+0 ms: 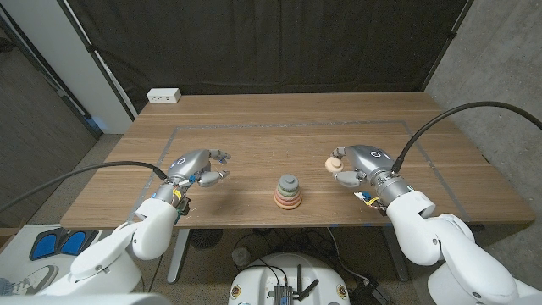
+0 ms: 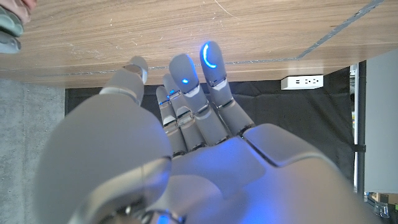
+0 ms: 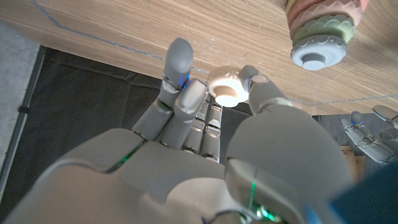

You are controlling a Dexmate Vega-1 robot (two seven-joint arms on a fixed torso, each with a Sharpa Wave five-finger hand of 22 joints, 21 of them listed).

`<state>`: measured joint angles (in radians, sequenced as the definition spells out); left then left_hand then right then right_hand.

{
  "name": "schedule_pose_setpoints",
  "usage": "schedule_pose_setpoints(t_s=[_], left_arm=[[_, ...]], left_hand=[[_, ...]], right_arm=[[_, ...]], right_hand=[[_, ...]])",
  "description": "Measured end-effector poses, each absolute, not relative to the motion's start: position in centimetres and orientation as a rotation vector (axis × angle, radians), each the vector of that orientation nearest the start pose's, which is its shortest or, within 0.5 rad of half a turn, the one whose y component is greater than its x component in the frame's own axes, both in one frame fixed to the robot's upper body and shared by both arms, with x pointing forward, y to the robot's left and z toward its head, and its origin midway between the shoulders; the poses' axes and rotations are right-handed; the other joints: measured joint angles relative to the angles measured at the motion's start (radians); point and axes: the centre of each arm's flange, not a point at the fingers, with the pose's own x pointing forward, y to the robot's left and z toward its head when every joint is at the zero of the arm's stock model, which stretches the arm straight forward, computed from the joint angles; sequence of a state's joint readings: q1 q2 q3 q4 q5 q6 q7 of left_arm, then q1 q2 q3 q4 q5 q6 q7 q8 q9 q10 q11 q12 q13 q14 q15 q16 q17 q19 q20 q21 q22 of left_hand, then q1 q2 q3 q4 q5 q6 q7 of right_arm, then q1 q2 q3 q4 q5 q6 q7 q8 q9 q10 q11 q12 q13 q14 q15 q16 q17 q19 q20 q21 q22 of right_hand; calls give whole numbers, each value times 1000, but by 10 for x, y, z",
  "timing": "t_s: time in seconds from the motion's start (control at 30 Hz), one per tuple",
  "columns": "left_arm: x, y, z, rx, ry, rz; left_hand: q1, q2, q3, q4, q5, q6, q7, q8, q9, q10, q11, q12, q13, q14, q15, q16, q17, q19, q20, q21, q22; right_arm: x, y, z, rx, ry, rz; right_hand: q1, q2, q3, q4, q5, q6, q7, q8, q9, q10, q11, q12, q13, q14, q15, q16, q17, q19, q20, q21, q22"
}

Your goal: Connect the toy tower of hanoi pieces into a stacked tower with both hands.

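A small stacked tower (image 1: 289, 192) of pastel rings, grey piece on top, stands near the middle of the table's front edge; in the right wrist view the tower (image 3: 323, 31) shows with its grey top (image 3: 317, 57). My right hand (image 1: 359, 163) is to the tower's right and pinches a small cream-peach ring (image 1: 334, 163) between thumb and fingers; the ring (image 3: 225, 86) shows at my fingertips. My left hand (image 1: 196, 166) hovers left of the tower, fingers apart, holding nothing. In the left wrist view the left hand (image 2: 186, 143) reaches toward the table with nothing in it.
The wooden table (image 1: 254, 127) has a taped rectangle outline. A white power strip (image 1: 163, 96) lies at the back left corner. A black curtain hangs behind the table. Cables run from both arms.
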<state>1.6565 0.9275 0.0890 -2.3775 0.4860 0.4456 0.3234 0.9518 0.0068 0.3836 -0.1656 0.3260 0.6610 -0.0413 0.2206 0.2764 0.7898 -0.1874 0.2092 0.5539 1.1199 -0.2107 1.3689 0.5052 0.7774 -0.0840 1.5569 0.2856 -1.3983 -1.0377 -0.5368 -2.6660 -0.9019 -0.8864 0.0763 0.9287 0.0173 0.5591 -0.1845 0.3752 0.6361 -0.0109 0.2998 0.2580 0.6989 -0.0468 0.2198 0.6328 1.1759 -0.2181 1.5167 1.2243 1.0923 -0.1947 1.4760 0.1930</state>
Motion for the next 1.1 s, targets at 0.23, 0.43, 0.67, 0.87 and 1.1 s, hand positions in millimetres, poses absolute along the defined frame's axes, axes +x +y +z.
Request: schedule_pose_setpoints(t_s=[0.23, 0.43, 0.67, 0.87, 1.1], left_arm=[[422, 274, -73, 1210, -580, 234], [422, 275, -76, 1204, -583, 235], [422, 278, -79, 1193, -592, 243], [423, 282, -82, 1180, -599, 257], [422, 285, -85, 1174, -599, 270]], left_hand=[[0, 0, 0, 0, 0, 1, -1, 0, 0, 5, -2, 0, 0, 0, 0, 8, 3, 0, 0, 0, 0], [0, 0, 0, 0, 0, 1, -1, 0, 0, 5, -2, 0, 0, 0, 0, 8, 3, 0, 0, 0, 2], [0, 0, 0, 0, 0, 1, -2, 0, 0, 6, -1, 0, 0, 0, 0, 8, 3, 0, 0, 0, 2], [0, 0, 4, -4, 0, 2, -2, 0, 0, 7, 0, 0, 0, 0, 0, 8, 3, 0, 0, 0, 2], [0, 0, 4, -4, 0, 3, -3, 0, 0, 7, 0, 0, 0, 0, 0, 8, 0, 0, 0, 0, 2]], right_arm=[[376, -170, -52, -1471, -535, -61], [379, -164, -47, -1477, -555, -28], [380, -157, -45, -1483, -564, 10], [383, -151, -43, -1481, -567, 32], [386, -145, -43, -1479, -570, 60]], right_hand=[[0, 0, 0, 0, -1, 0, 0, 0, 0, 0, 0, 0, 6, 0, 0, 4, 0, 0, 0, 0, 0], [0, 0, 0, 0, -1, 0, 0, 0, 0, 2, 2, 0, 6, 0, 0, 4, 0, 0, 0, 0, 0], [0, 0, 0, 0, 2, 0, 0, -1, 0, 2, 2, 0, 6, 0, 0, 4, 0, 0, 0, 0, 0], [0, 0, 0, 0, 2, 0, 0, -2, 0, 2, 2, -3, 5, 0, 0, 4, 0, 0, 0, 0, 0], [0, 0, 0, 0, 2, 6, 6, -6, 0, 7, 7, -8, 5, 0, 0, 4, 0, 0, 0, 0, 0]])
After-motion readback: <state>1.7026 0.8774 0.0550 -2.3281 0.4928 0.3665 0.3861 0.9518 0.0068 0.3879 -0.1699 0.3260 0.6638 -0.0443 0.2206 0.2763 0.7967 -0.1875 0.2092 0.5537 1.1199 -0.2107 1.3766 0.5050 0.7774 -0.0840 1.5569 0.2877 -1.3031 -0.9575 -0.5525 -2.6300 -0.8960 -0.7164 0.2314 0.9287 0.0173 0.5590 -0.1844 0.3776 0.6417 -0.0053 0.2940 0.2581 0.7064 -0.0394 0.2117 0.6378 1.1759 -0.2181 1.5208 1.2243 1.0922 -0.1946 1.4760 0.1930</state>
